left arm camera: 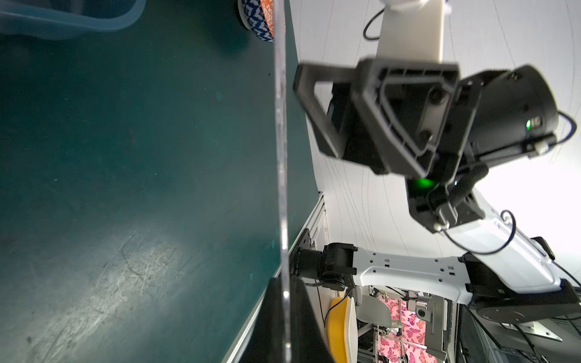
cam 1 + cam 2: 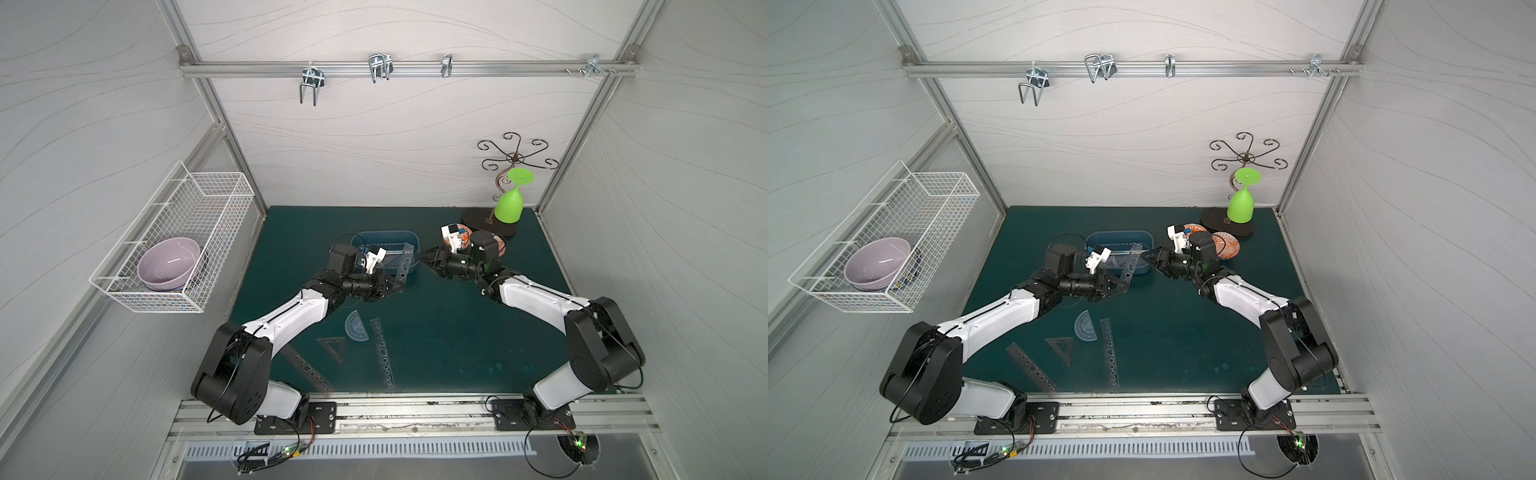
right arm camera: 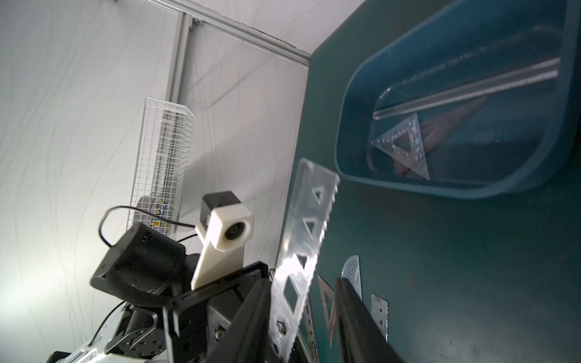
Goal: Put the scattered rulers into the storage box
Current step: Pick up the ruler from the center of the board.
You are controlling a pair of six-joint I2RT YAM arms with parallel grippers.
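Starting at the left, a white wire basket with a lilac bowl in it is seen fixed to the side wall. On the green mat, near the front edge, four rulers are laid flat: a long stencil ruler partly hidden under the left arm, a dark set square, a bluish protractor, and a second stencil ruler just beside the protractor. Farther back, the storage box is set on the mat. A straight ruler and a small set square are seen lying inside it. The left gripper is clamped on the lower end of a third stencil ruler, which is held tilted up with its upper end above the box's right end. The right gripper is seen with its jaws apart, just beside that ruler's upper part. Behind it, a patterned bowl and an upturned green glass are seen.
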